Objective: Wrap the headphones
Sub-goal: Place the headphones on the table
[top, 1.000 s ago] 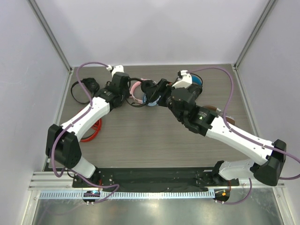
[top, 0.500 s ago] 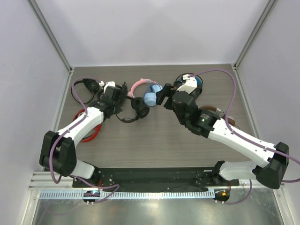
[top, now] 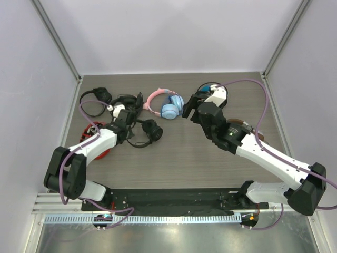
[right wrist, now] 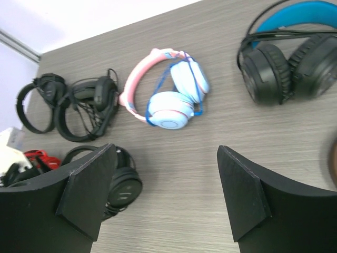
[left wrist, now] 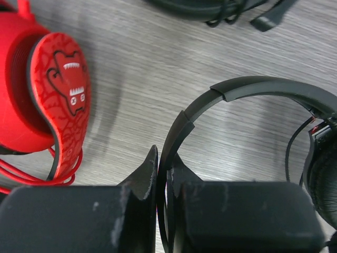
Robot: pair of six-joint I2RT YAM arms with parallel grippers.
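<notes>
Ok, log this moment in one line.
left end effector: shut on headphones headband | right end effector: open, empty, near pink-and-blue pair

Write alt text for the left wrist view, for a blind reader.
The left hand is shut on the thin black headband of the headphones, over a grey wood-grain table. A red earcup printed with a cartoon face lies at the frame's left edge.

Left gripper (left wrist: 159, 176) was clamped on the thin black headband of the headphones (left wrist: 253, 87). A red headset (left wrist: 52, 100) was seen apart at left, on the table (left wrist: 158, 52).
</notes>
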